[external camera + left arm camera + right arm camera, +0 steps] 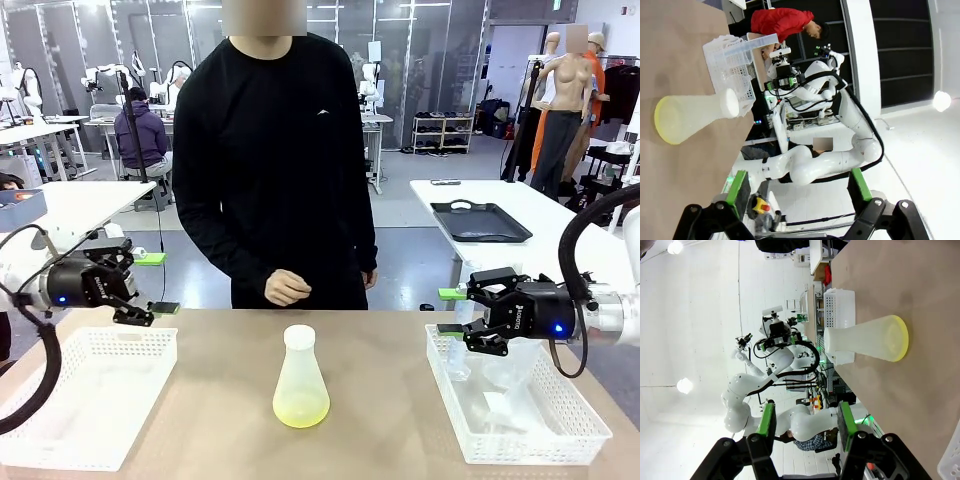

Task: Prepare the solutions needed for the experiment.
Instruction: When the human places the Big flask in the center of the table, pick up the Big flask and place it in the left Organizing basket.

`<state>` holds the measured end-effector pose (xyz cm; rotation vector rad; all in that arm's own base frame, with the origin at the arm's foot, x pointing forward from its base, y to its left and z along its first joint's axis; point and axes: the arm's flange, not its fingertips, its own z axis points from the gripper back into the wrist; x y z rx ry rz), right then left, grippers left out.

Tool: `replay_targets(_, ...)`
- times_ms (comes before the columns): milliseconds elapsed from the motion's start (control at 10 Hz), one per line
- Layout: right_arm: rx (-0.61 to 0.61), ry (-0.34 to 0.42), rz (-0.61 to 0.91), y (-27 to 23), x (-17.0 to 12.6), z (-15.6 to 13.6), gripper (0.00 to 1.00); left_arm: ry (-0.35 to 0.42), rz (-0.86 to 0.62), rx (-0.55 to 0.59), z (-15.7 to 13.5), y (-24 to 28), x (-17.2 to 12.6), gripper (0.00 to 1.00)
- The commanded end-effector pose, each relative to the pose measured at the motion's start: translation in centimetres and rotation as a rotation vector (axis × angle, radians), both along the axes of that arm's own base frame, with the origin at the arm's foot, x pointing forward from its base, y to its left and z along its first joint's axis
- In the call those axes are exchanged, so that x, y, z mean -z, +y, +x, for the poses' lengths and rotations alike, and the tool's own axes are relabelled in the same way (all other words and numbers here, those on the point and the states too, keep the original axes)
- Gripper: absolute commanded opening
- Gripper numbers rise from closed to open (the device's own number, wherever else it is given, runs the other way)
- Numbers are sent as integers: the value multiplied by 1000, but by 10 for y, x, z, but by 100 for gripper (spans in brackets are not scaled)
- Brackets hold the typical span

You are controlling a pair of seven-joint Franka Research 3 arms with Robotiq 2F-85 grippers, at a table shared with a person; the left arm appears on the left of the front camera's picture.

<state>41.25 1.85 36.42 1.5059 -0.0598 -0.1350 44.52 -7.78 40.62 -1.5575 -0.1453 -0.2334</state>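
Standing upright near the middle of the brown tabletop (390, 365), about midway between its left and right edges, a translucent whitish conical flask (300, 365) holds the task's solution: a shallow layer of clear pale yellow-green liquid (300, 408) pooled across the wide base. With so little inside, the flask should lift lightly, and it looks stiff enough not to give under the pads. Its smooth sloping wall would likely let a grip slide upward, so the narrow neck just under the thick white lip seems the safest place to take hold. Whether the mouth is stoppered I cannot tell, so it is best kept level. The left end effector (156, 284) hangs with fingers spread and empty over the far rim of a white mesh plastic basket (60, 420) at the tabletop's left edge. The right end effector (449, 311), only partly spread and empty, hangs over a matching white basket (540, 445) at the right edge. The liquid lies between them, lower than both and well apart from each. A person's loosely curled hand (287, 288) rests at the far edge, behind the flask.
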Motion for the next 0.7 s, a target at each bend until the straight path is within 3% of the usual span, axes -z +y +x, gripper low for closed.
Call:
replay_targets(0,-3,-1,0,0,0,0,63,-215,73,22,7,-17,-6,100)
replay_targets(100,-3,-1,0,0,0,0,63,-361,109,52,8,-25,-11,100)
replay_targets(200,-3,-1,0,0,0,0,63,-573,143,124,11,-34,-13,100)
replay_targets(300,-3,-1,0,0,0,0,63,-653,121,162,13,-41,-17,100)
replay_targets(400,-3,-1,0,0,0,0,63,-697,113,148,16,-47,-21,100)
replay_targets(600,-3,-1,0,0,0,0,63,-623,120,171,12,-45,-26,100)
